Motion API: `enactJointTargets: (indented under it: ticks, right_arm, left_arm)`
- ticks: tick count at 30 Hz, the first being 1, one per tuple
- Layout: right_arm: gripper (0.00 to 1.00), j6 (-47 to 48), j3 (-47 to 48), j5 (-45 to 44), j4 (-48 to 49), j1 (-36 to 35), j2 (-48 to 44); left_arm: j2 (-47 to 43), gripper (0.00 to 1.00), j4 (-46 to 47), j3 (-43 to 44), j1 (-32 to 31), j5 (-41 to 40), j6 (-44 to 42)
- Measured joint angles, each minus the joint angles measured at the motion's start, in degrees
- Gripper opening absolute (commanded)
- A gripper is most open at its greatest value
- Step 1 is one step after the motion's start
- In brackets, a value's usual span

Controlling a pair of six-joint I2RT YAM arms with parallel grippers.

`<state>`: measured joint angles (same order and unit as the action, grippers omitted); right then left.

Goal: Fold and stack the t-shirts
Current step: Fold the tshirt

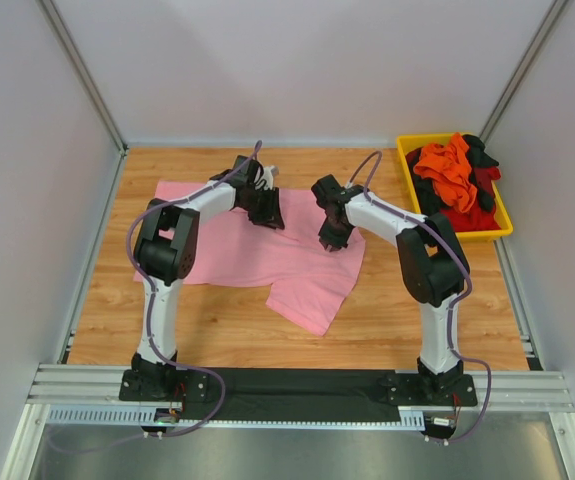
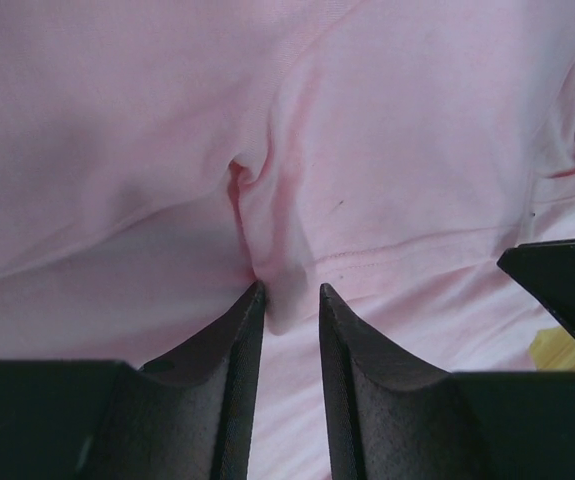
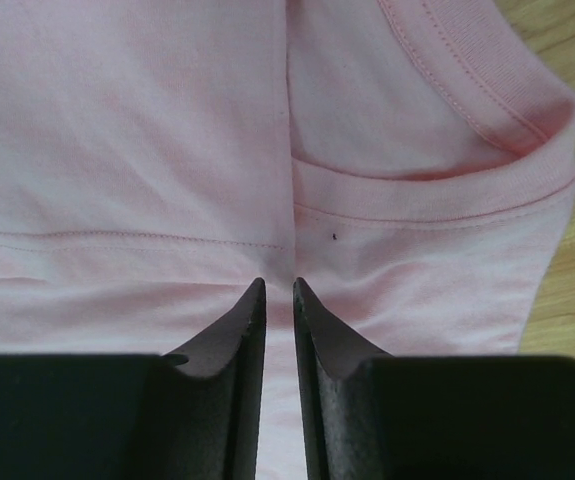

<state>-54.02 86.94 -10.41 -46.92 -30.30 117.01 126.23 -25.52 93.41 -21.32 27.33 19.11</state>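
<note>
A light pink t-shirt (image 1: 237, 255) lies spread on the wooden table, its lower right sleeve sticking out toward the front. My left gripper (image 1: 267, 215) presses down on the shirt's upper middle. In the left wrist view its jaws (image 2: 289, 290) stand a little apart, with a small puckered ridge of pink cloth (image 2: 267, 260) between the tips, touching the left finger. My right gripper (image 1: 332, 240) rests on the shirt's right part, near the ribbed neckband (image 3: 447, 85). Its jaws (image 3: 278, 283) show a narrow gap over a crease. Orange (image 1: 447, 165), red (image 1: 467, 215) and black (image 1: 429, 190) t-shirts lie bundled in the bin.
A yellow plastic bin (image 1: 467, 236) stands at the back right of the table (image 1: 417, 320). Grey walls close in the back and both sides. Bare wood (image 3: 567, 300) shows just right of the pink shirt's edge.
</note>
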Motion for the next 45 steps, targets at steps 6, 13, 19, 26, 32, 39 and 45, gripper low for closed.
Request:
enactJointTargets:
  ticks: [6, 13, 19, 26, 32, 39, 45]
  right_arm:
    - [0.2, 0.0, 0.0, 0.0, -0.2, 0.0, 0.0]
    - [0.18, 0.0, -0.5, 0.0, 0.1, 0.1, 0.0]
    - [0.07, 0.0, -0.7, -0.4, 0.3, 0.4, 0.0]
    - [0.0, 0.0, -1.7, -1.1, 1.0, 0.6, 0.0]
    - [0.0, 0.1, -1.9, -2.3, 1.1, 0.8, -0.6]
    - [0.0, 0.5, -3.4, -3.8, 1.2, 1.1, -5.8]
    - [0.0, 1.0, -4.2, -4.9, 1.5, 1.2, -8.8]
  left_arm:
    - [0.5, 0.34, -0.3, 0.3, 0.0, 0.0, 0.0]
    - [0.6, 0.12, -0.4, 0.4, -0.3, -0.1, 0.1]
    - [0.6, 0.0, -0.4, 0.4, -0.8, -0.5, 0.6]
    - [0.6, 0.0, -0.7, 0.4, -0.8, -0.9, 2.6]
    - [0.6, 0.0, -2.9, 1.7, -0.9, -2.0, 5.0]
    - [0.2, 0.0, -4.0, 1.7, -0.9, -2.4, 8.1]
    - [-0.1, 0.0, -5.2, 1.7, -1.0, -2.4, 10.1]
